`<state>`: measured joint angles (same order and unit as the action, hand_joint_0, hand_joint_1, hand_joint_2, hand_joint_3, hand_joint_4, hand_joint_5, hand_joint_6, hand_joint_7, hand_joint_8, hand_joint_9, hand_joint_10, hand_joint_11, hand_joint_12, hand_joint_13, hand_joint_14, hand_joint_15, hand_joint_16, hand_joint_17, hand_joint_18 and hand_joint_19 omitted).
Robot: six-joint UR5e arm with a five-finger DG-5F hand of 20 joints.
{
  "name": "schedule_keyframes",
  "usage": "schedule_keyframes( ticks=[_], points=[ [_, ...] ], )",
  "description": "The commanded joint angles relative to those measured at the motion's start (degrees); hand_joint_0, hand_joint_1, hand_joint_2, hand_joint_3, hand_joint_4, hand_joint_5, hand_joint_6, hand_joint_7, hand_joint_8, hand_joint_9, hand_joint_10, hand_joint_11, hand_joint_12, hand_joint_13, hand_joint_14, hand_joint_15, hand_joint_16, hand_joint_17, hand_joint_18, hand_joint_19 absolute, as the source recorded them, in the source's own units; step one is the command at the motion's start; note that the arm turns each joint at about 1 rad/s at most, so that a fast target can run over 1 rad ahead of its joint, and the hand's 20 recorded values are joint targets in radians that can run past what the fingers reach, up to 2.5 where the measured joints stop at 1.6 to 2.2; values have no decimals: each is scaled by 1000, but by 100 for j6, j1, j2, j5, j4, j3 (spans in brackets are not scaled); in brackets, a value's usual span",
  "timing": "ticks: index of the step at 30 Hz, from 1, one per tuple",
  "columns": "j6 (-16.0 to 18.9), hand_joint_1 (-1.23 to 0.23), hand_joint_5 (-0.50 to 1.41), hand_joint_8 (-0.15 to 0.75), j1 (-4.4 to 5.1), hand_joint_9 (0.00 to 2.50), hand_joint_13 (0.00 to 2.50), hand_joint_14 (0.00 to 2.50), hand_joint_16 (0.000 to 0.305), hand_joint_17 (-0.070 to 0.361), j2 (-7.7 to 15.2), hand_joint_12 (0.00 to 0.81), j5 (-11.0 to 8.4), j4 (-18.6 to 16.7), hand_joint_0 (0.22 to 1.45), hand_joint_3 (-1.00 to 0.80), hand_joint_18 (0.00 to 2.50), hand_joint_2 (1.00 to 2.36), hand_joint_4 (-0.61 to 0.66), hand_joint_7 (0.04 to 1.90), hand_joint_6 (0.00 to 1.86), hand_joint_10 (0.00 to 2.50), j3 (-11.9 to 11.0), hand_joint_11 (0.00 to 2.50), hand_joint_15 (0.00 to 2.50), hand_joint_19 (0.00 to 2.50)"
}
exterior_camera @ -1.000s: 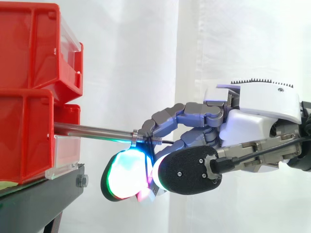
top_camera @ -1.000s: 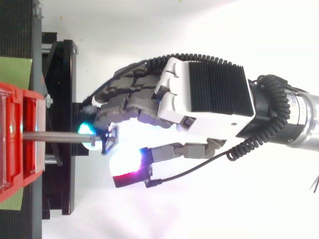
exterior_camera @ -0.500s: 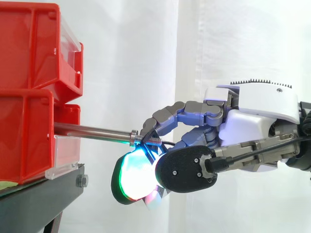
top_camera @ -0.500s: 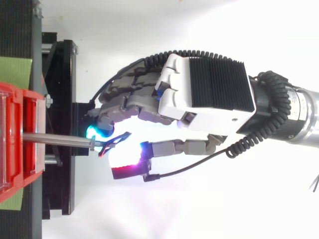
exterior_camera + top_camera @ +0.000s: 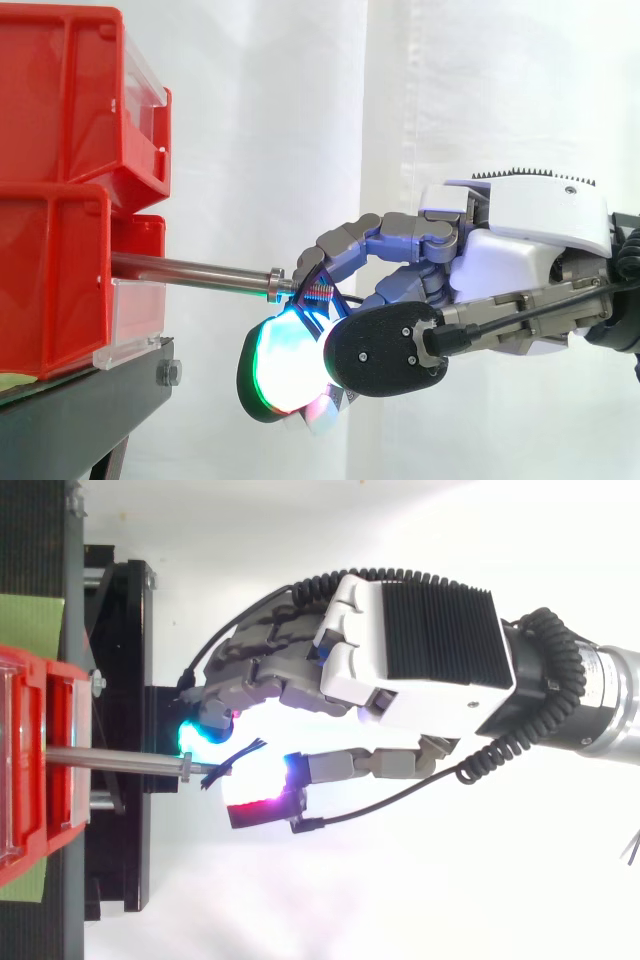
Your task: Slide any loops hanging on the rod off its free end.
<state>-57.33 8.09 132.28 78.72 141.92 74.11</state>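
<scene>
Hand [image 5: 520,250]: fingers [image 5: 345,245] curled round small dark wire loop [image 5: 232,759], hooking it at free tip of round steel rod [image 5: 190,269] jutting from red plastic bins [image 5: 50,270]. Cannot tell whether loop has fully cleared tip. Risks: loop snags on tip collar; loose hook lets it slip and drop.

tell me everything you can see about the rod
The rod is a thin, straight bar of shiny grey metal. One end goes in at the front of the lower red bin. It sticks out toward the hand, sloping slightly down, and ends free in a short threaded tip just past a small collar. A small dark loop sits right at that tip; whether it or the hand touches the rod is unclear.
</scene>
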Motion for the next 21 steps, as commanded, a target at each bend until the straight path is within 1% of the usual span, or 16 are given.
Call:
schedule_keyframes(
  ticks=[1, 3, 4, 8, 11, 13, 16, 18, 21],
  points=[
    [29, -728, -122, 306, -9, 858, 754, 16, 51, 115, 0, 374, 47, 55, 593, -120, 687, 1015, 72, 919, 938, 19, 7, 690, 436, 370],
    [38, -729, -122, 307, -27, 857, 756, 17, 51, 115, -9, 375, 100, 204, 595, -123, 686, 1015, 72, 924, 938, 22, -2, 688, 428, 363],
    [38, -729, -122, 306, -27, 856, 755, 17, 51, 115, -9, 375, 100, 204, 595, -125, 686, 1015, 72, 927, 937, 22, -2, 685, 437, 363],
    [38, -731, -122, 306, -36, 855, 758, 16, 51, 115, -53, 375, 118, 486, 596, -125, 687, 1015, 76, 934, 937, 22, -2, 685, 433, 363],
    [38, -732, -122, 308, -36, 854, 756, 16, 51, 116, -115, 376, 109, 749, 596, -126, 688, 1014, 79, 933, 937, 22, -2, 683, 433, 361],
    [38, -732, -122, 305, -44, 856, 755, 16, 51, 115, -167, 377, 91, 987, 596, -128, 688, 1014, 79, 933, 937, 22, -2, 676, 437, 363],
    [38, -732, -122, 307, -53, 852, 753, 18, 51, 115, -202, 377, 91, 1198, 595, -126, 688, 1014, 79, 933, 937, 22, -2, 684, 438, 363],
    [38, -733, -122, 304, -80, 853, 754, 16, 51, 115, -299, 377, 83, 1488, 596, -129, 685, 1014, 81, 932, 937, 21, 7, 677, 435, 363],
    [38, -733, -122, 305, -88, 853, 755, 16, 51, 115, -361, 378, 74, 1558, 596, -129, 684, 1014, 85, 930, 937, 20, -2, 684, 431, 363]
  ],
)
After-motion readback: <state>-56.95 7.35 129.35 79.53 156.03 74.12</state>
